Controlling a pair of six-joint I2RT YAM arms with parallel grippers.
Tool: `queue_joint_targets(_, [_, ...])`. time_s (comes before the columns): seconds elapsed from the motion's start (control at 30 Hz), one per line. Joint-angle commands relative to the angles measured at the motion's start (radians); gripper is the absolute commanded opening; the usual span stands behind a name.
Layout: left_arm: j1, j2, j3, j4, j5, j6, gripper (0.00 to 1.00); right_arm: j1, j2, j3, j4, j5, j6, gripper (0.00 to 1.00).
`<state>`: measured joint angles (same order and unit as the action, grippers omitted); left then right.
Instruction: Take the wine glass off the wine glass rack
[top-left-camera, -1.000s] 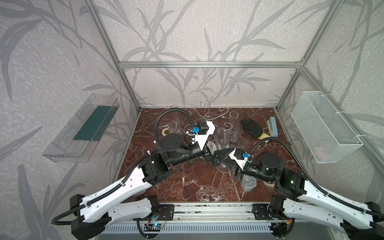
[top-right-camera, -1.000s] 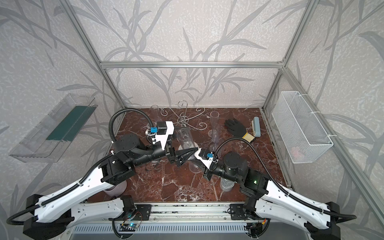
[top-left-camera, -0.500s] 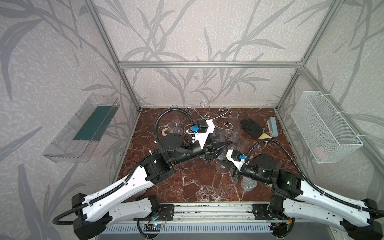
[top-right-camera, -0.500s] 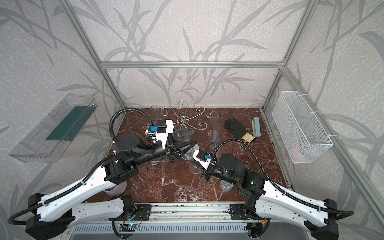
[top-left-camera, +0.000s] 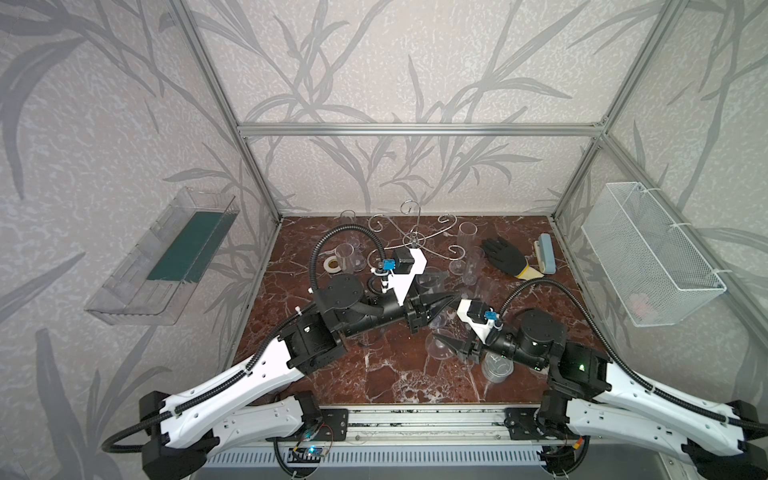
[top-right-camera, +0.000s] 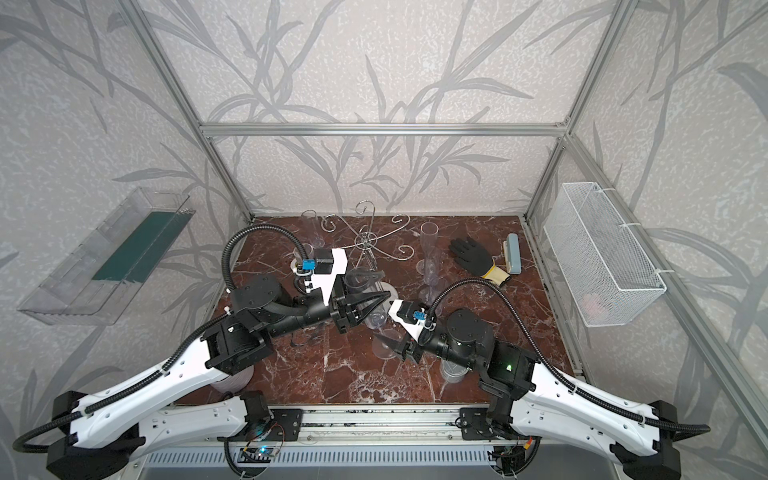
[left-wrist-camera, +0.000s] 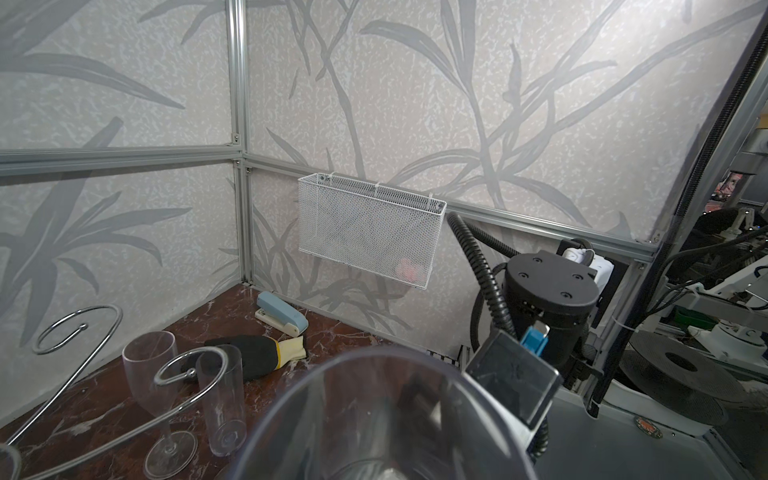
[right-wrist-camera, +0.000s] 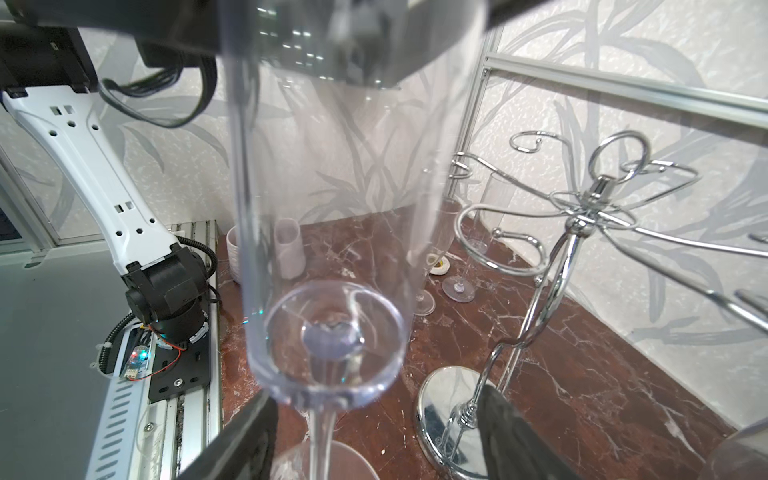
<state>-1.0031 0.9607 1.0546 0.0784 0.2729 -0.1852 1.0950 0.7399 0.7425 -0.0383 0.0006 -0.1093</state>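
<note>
Inside the leaf-papered booth, above the red-brown marble worktop (top-left-camera: 395, 374), passing the tall clear plastic wine glass (right-wrist-camera: 332, 208) from pincer to pincer. Clamping its bowl now with the left pincer (top-right-camera: 376, 302), gaping a second ago. Releasing the stem with the right pincer (right-wrist-camera: 376, 395), shut until just now, spreading wide either side. Holding the glass mid-air, well clear of the shiny chrome wire wine glass rack (top-left-camera: 415, 239) behind. Probably leaving only the setting-down.

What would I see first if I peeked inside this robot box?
Two robot arms meet in the middle at a clear wine glass: the left gripper clasps its bowl, the right gripper stands open around its stem. Behind them a shiny, curly wine glass rack glints on the red marble table.
</note>
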Motion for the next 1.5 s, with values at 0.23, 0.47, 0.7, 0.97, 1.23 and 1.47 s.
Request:
queue_joint_targets(0.23, [0.000, -0.202, -0.135, -0.090, -0.235, 0.010, 0.31, 0.006, -0.124, -0.041, 0.077, 0.135, -0.047, 0.77])
queue_joint_targets(0.47, [0.000, -0.291, -0.219, -0.121, -0.444, 0.007, 0.32, 0.006, -0.176, -0.069, 0.094, 0.185, -0.040, 0.78])
queue_joint_targets(0.7, [0.000, -0.387, -0.313, -0.152, -0.622, 0.039, 0.32, 0.008, -0.182, -0.067, 0.078, 0.199, -0.037, 0.78])
queue_joint_targets(0.97, [0.001, -0.506, -0.432, -0.114, -0.785, 0.104, 0.32, 0.007, -0.178, -0.069, 0.075, 0.216, -0.032, 0.78])
queue_joint_targets(1.23, [0.003, -0.566, -0.557, -0.011, -0.966, 0.208, 0.34, 0.006, -0.180, -0.069, 0.074, 0.226, -0.027, 0.78])
queue_joint_targets(1.47, [0.029, -0.543, -0.662, 0.133, -1.047, 0.270, 0.37, 0.007, -0.175, -0.072, 0.075, 0.236, -0.022, 0.78])
